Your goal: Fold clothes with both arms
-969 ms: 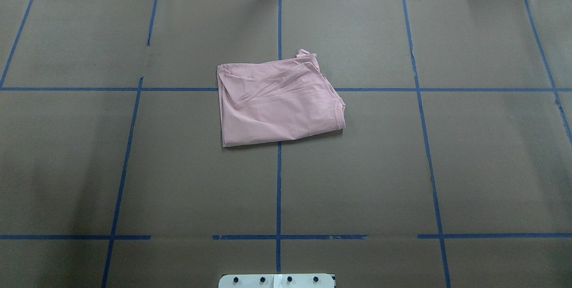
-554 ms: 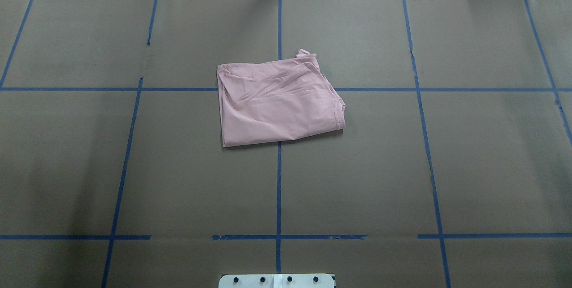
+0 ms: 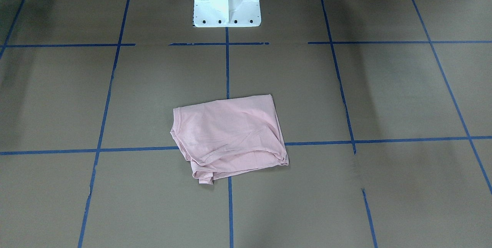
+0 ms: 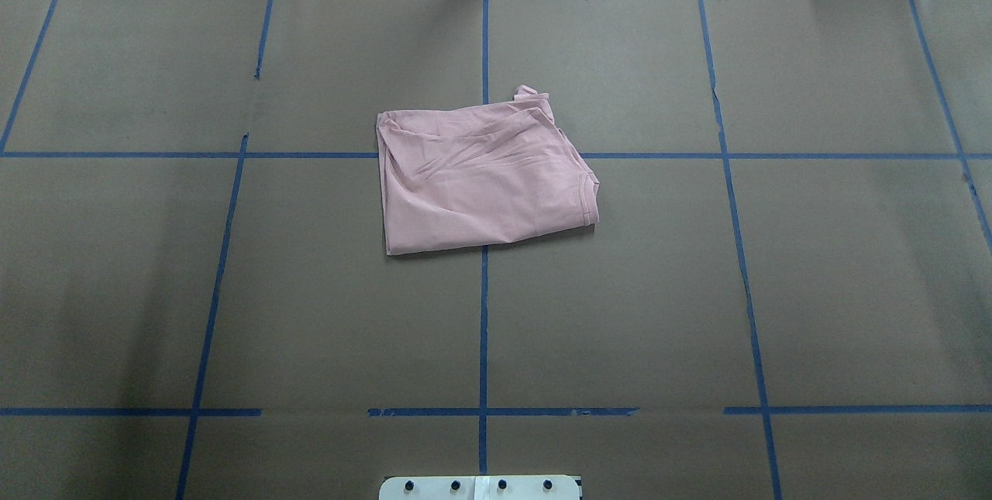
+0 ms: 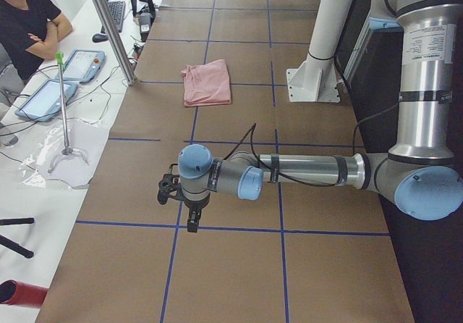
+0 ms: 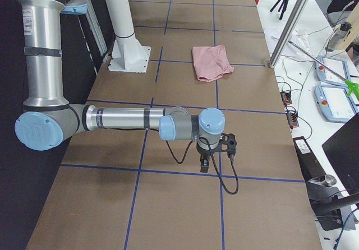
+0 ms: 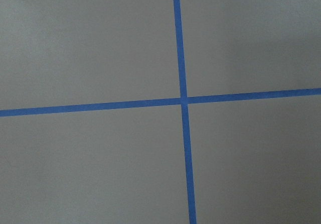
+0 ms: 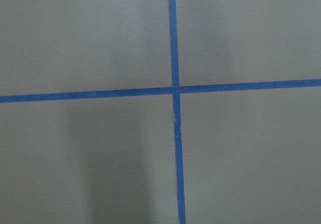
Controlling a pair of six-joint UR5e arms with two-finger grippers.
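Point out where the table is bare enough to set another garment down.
Bare brown paper on both sides of the folded T-shirt, and between it and the white pedestal base. Only the centre, where the T-shirt lies, is taken.

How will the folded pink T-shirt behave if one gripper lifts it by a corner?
The T-shirt would likely go limp and unfold: its layers lie loose and wrinkled, with a corner poking out at the far edge. It looks thin and light, so probably little load. Pushed, it would more likely bunch than slide whole on the brown paper.
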